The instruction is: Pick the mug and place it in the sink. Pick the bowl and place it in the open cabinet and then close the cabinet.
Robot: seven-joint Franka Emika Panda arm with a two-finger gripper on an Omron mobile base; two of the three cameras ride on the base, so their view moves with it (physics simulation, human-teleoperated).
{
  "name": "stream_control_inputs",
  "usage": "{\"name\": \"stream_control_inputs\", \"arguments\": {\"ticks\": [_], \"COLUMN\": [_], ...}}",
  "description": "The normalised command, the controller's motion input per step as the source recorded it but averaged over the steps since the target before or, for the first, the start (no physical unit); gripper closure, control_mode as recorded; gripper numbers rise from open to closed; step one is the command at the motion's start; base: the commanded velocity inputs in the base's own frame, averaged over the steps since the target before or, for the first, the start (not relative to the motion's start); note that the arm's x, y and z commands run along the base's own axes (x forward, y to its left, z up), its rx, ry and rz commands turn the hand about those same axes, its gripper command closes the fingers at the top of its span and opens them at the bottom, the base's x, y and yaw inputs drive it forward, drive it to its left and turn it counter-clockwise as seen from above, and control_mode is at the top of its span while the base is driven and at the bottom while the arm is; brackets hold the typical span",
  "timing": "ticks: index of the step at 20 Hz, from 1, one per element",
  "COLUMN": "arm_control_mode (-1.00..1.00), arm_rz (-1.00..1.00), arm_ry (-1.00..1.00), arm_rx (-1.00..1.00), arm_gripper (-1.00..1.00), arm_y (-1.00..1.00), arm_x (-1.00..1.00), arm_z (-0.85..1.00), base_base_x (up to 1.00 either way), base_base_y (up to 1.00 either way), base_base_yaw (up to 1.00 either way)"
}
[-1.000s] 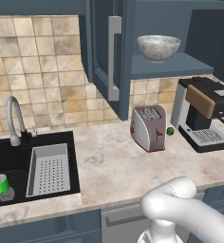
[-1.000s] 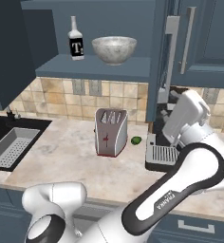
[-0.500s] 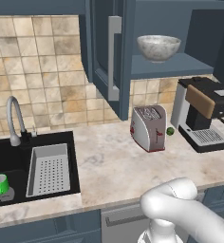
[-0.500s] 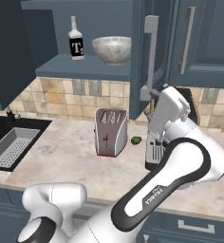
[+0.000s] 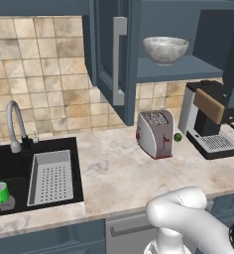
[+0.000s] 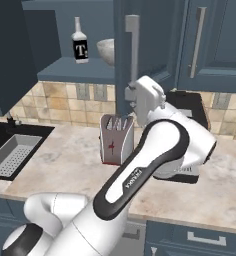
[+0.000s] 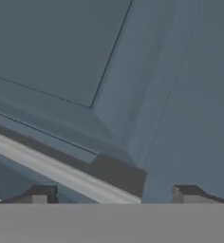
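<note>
I see the gripper (image 7: 109, 194) spread wide with nothing held, close against the cabinet (image 7: 147, 85) door. Bowl (image 5: 165, 49) sits on the cabinet shelf, upper right. Mug (image 5: 0, 192) stands in the sink (image 5: 10, 168), lower left.

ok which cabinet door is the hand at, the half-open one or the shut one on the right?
The half-open door, swung partway across the shelf with the bowl. The gripper sits open below its bar handle; the shut door is further right.

Toaster (image 5: 155, 133) stands mid-bench (image 5: 119, 173), tiny green ball (image 5: 177, 137) just beside it, coffee machine (image 5: 210, 119) further right. White bottle (image 6: 80, 44) upright on the shelf.
</note>
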Motion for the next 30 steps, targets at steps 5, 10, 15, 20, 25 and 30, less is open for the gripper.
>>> {"name": "stream_control_inputs", "arguments": {"ticks": [5,10,15,20,25,30], "arm_control_mode": [-1.0,-1.0,-1.0,-1.0,-1.0,-1.0], "arm_rz": [0.0,-0.02,-0.06,-0.17,-0.21,-0.26], "arm_ry": [0.0,0.0,-0.06,-0.21,-0.23,-0.21], "arm_rx": [-0.06,-0.09,-0.13,-0.21,-0.21,-0.22], "arm_gripper": [-1.0,-1.0,-1.0,-1.0,-1.0,-1.0], "arm_y": [0.45,0.44,0.38,0.57,0.71,0.7], "arm_x": [0.45,0.38,0.24,0.23,0.3,0.33], "arm_z": [0.32,0.22,0.13,0.04,0.0,0.01], "base_base_x": [0.0,0.0,0.0,0.0,0.0,0.0], "base_base_y": [0.0,0.0,0.0,0.0,0.0,0.0], "base_base_yaw": [0.0,0.0,0.0,0.0,0.0,0.0]}}
